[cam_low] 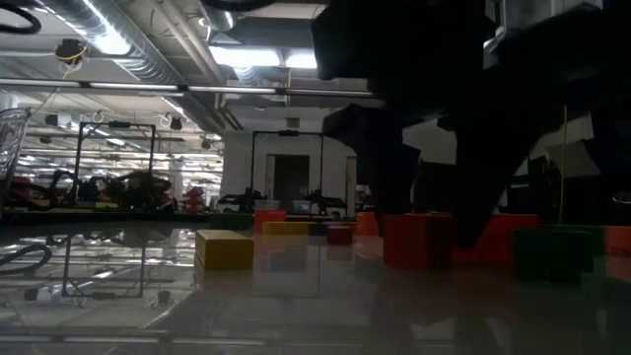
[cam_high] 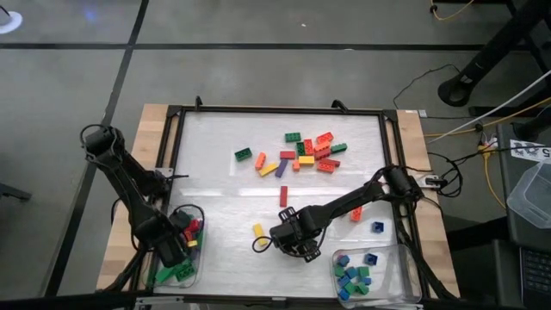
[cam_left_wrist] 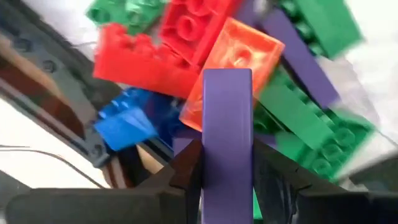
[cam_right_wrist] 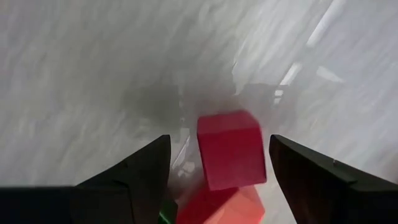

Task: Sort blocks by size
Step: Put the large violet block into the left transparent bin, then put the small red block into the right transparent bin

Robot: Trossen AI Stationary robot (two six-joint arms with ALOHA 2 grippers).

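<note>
— Blocks (cam_high: 303, 151) lie mostly near the table's (cam_high: 215, 215) far edge. Which step is it?

— Left gripper (cam_high: 176, 250), over the near-left tray (cam_high: 200, 267), clamps a purple block (cam_left_wrist: 227, 143); it must release. Right gripper (cam_right_wrist: 217, 180), near mid-table, spread wide around a red block (cam_right_wrist: 230, 149), must close.

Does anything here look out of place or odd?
Two small blocks, an orange one and a blue one, lie alone just outside the right tray, apart from the main pile. Nothing looks damaged.

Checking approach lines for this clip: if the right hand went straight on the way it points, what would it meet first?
Likely the red block, which lies between the open fingers of the right hand, apart from both, with the white table surface behind it; depth is unclear.
</note>
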